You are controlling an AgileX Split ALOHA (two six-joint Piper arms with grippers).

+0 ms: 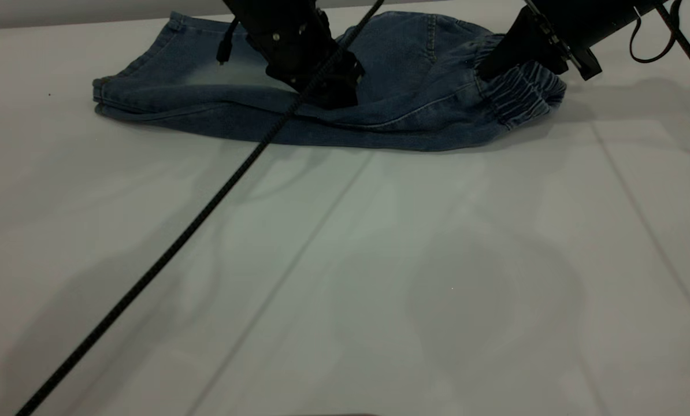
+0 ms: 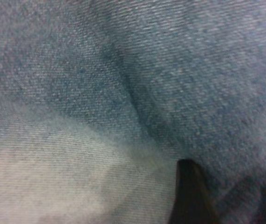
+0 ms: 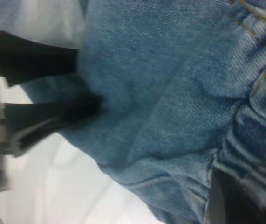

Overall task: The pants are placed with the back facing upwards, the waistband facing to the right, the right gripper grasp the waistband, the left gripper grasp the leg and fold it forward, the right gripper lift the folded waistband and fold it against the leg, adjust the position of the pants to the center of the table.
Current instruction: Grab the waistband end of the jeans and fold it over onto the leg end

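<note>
Pants [image 1: 414, 110] under left gripper [image 1: 336, 95], apparently touching.

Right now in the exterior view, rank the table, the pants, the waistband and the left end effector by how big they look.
1. the table, fills most of the frame
2. the pants
3 and 4. the waistband and the left end effector look alike, and the arm is cut off at the frame edge, so unranked.
</note>
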